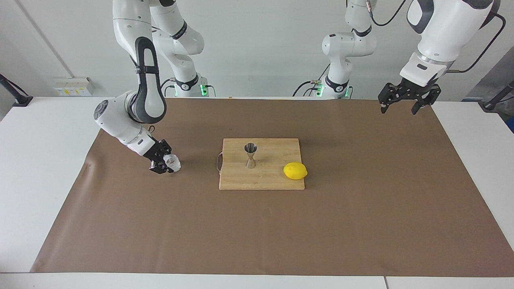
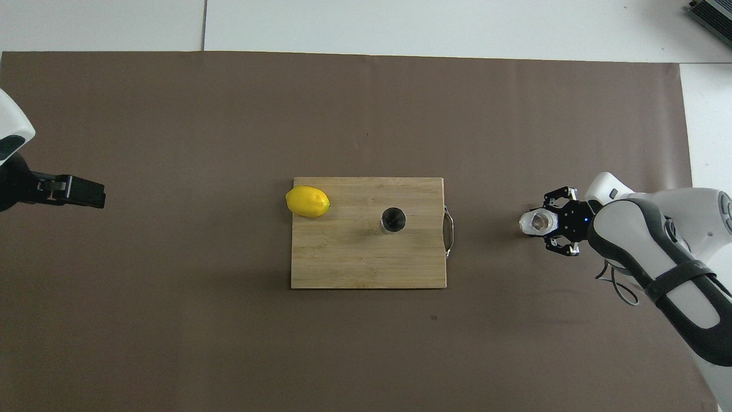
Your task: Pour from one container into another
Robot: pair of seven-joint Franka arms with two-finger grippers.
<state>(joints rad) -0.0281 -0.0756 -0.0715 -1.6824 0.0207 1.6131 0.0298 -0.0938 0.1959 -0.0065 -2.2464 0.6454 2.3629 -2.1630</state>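
Note:
A small whitish textured cup [image 1: 172, 162] [image 2: 537, 222] stands on the brown mat toward the right arm's end of the table. My right gripper [image 1: 165, 163] [image 2: 550, 224] is low at the mat and shut on the cup's wall from the side. The steel hourglass jigger [image 1: 251, 155] [image 2: 393, 220] stands upright on the wooden cutting board [image 1: 273, 178] [image 2: 343, 263] in the middle. My left gripper [image 1: 403, 105] [image 2: 86, 191] hangs open and holds nothing, high over the mat at the left arm's end, where it waits.
A yellow lemon [image 1: 295, 171] [image 2: 307, 201] lies on the board's corner toward the left arm's end. The board has a metal handle [image 2: 449, 230] on the side facing the cup. Brown paper [image 1: 361, 224] covers the table.

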